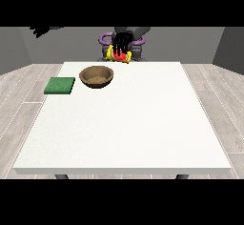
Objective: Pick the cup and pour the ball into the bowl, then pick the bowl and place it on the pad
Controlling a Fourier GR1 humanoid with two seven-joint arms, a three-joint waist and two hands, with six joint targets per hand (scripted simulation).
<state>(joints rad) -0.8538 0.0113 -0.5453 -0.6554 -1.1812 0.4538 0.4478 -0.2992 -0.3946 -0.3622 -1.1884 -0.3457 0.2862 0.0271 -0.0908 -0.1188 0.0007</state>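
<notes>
While you look at the top middle of the frame, you see a hand [121,42] with its fingers curled around the cup [119,55], held up past the table's [143,119] far edge. The bowl [96,76] sits just below and left of it. The pad [60,86] lies left of the bowl. The other hand [42,30] hangs at the upper left; you cannot tell its fingers.

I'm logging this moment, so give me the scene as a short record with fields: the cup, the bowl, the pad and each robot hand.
cup: red and yellow cup, held above the table's far edge
bowl: brown bowl, on the table, near its far edge
pad: green pad, at the table's edge, beside the bowl, apart from it
robot hand at view's right: robot hand curled over the cup
robot hand at view's left: robot hand raised off the table, holding nothing
</notes>
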